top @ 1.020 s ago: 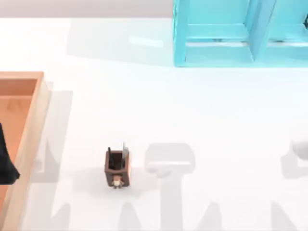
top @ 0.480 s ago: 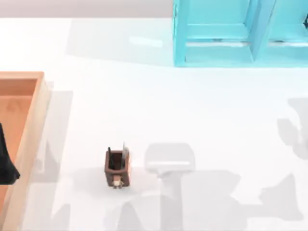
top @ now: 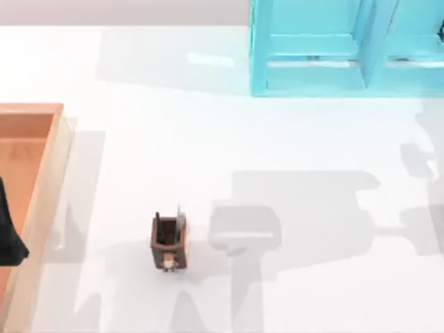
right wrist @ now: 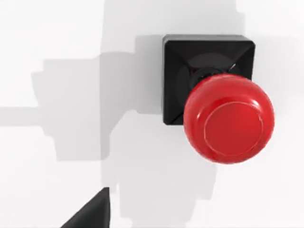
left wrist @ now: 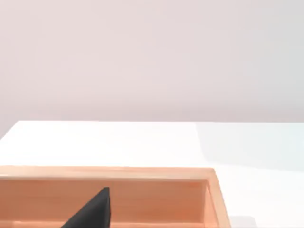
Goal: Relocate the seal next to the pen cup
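Right gripper: finger state cannot be determined. Its wrist camera looks straight down on the seal, upright, upper right of frame; pen cup lower left of top view.

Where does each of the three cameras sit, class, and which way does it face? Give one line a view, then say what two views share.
Top view: above the table, looking down on the pen cup, wooden tray and blue shelf.
Left wrist view: on the left arm, facing across the tray toward a blank wall; a dark piece of its own end effector shows.
Right wrist view: on the right arm, looking down on the seal.
Top and left wrist views share the tray.
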{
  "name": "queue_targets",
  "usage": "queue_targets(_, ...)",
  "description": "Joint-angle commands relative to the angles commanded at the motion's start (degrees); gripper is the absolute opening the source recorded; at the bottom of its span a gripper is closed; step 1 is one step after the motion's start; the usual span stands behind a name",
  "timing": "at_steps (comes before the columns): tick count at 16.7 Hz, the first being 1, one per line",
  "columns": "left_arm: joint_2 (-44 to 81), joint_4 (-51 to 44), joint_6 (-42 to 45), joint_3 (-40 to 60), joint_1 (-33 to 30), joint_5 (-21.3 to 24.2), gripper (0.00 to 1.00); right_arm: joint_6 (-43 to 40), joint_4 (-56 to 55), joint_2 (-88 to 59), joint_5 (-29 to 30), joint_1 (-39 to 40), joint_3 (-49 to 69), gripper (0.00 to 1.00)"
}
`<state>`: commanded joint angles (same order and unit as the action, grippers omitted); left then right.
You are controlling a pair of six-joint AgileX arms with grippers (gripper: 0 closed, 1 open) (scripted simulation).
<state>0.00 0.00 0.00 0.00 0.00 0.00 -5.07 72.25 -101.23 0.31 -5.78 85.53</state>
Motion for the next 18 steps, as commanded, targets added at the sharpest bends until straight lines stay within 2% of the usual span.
queue_targets(3,0.0,0.0,0.0,0.0,0.0,0.0,1.0,-0.1,2.5,-3.2,-0.3,-0.2,3.6,1.0)
queue_targets(9,0.0,0.0,0.0,0.0,0.0,0.0,1.0,0.0,1.5,-3.2,-0.3,0.0,2.6,1.0)
queue_targets(18,0.0,0.0,0.0,0.0,0.0,0.0,1.0,0.1,-18.8,-7.7,-0.3,0.0,-13.0,1.0)
